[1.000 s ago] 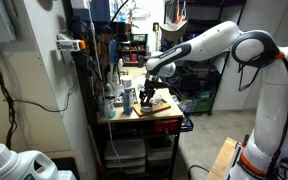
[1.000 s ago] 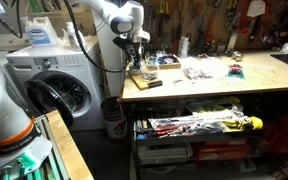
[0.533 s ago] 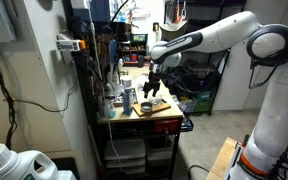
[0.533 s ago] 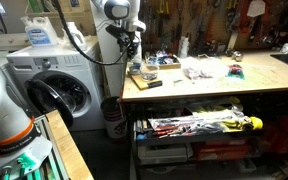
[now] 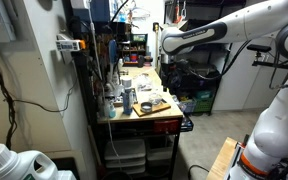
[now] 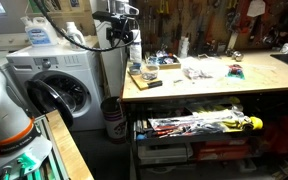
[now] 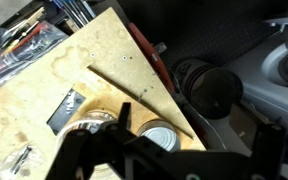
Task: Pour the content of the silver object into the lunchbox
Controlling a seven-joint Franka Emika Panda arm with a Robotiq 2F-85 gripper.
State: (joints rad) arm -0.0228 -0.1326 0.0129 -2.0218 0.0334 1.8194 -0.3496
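The silver object (image 7: 160,137), a small round shiny metal cup, stands on a wooden board (image 7: 104,55) at the bench's near corner. It is a small speck in an exterior view (image 5: 148,103). A clear lunchbox (image 6: 149,70) stands on the same corner, and in the wrist view a round rim (image 7: 89,130) just left of the cup may be it. My gripper (image 7: 196,135) is open and empty, high above both things. It shows raised in both exterior views (image 5: 166,52) (image 6: 134,45). I cannot see what is inside the cup.
The wooden workbench (image 6: 214,88) carries scattered small items and bottles along its back. A washing machine (image 6: 59,85) stands beside it. Shelves under the bench hold tools (image 6: 199,125). A rack with cables (image 5: 84,60) stands beside the bench end.
My gripper has lifted up and sideways from the board, from just above the cup to well clear of the bench. The cup and lunchbox have stayed in place.
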